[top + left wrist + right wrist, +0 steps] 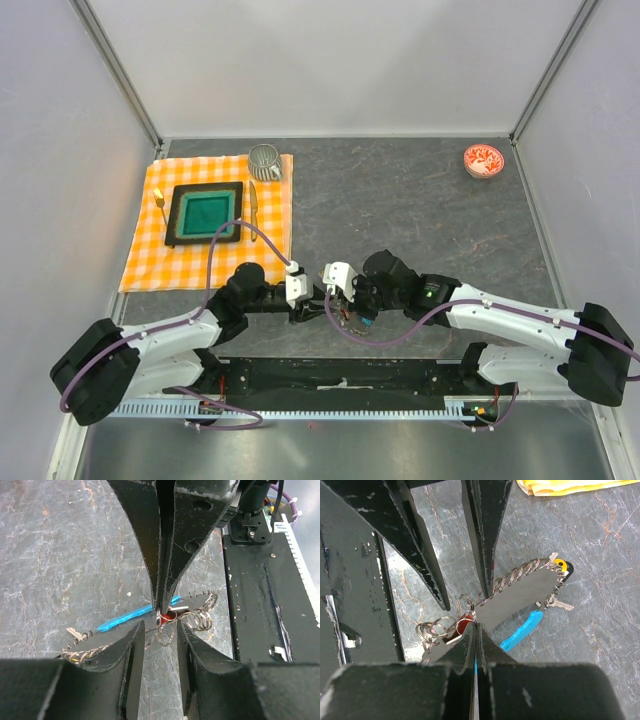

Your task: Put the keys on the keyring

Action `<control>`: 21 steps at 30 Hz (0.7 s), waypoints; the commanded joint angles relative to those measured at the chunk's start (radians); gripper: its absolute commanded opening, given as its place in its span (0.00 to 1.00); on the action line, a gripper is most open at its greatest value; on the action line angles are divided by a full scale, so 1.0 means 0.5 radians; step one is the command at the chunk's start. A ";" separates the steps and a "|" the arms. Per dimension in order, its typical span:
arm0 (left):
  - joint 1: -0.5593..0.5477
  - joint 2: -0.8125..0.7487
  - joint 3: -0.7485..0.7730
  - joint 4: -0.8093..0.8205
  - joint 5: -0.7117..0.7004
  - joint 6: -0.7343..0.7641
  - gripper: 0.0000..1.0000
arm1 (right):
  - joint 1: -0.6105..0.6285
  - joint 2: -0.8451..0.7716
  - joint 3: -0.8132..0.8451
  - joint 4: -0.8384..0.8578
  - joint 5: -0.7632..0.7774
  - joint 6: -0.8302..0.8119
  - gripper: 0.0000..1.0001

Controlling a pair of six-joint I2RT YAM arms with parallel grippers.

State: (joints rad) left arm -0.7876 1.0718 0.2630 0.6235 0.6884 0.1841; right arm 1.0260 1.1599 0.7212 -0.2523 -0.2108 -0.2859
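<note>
TOP: L gripper (pixel 312 305) & R gripper (pixel 346 308) nose to nose, near-centre of table (pixel 430 210) | L WRIST: we see L's jaws apart either side of split rings (pixel 164 636), gripping nothing; keyring (pixel 125 621) (blue tag showing) in the air between the grippers | R WRIST: R pinched tight on red key (pixel 462 626); yellow key (pixel 561 564) at chain's far end

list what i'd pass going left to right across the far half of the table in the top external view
yellow-handled fork → green square dish → metal mug → red-patterned bowl
</note>
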 commanded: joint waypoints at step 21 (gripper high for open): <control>-0.026 0.286 0.115 0.305 0.154 -0.120 0.28 | 0.019 0.000 0.064 0.121 -0.023 -0.036 0.00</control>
State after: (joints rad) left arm -0.7944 1.2053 0.2836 0.7338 0.7357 0.1425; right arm 1.0306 1.1606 0.7212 -0.2489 -0.2119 -0.2924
